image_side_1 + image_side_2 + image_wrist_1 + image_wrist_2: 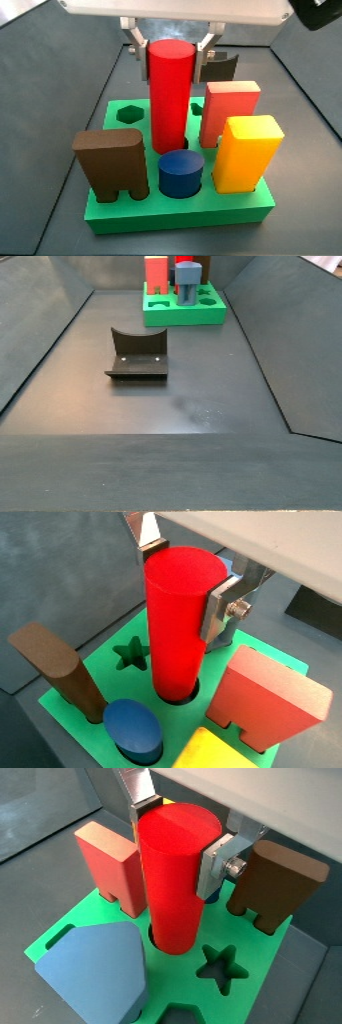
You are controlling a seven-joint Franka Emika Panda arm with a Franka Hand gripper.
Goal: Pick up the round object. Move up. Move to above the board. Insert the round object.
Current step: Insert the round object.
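The round object (178, 622), a tall bright red cylinder, stands upright with its lower end in the round hole of the green board (70, 707). It also shows in the other wrist view (177, 878) and in both side views (167, 95) (158, 273). My gripper (185, 574) straddles the cylinder's top, with one silver finger (221, 610) flat against its side and the other behind its top edge. The jaws look shut on it. The gripper also shows in a wrist view (174, 830) and a side view (171, 45).
On the board stand a brown block (110, 165), a short dark blue cylinder (181, 172), a yellow block (249, 150), a salmon-red block (230, 108) and a light blue block (91, 973). A star hole (221, 963) is open. The dark fixture (136, 354) stands on the floor.
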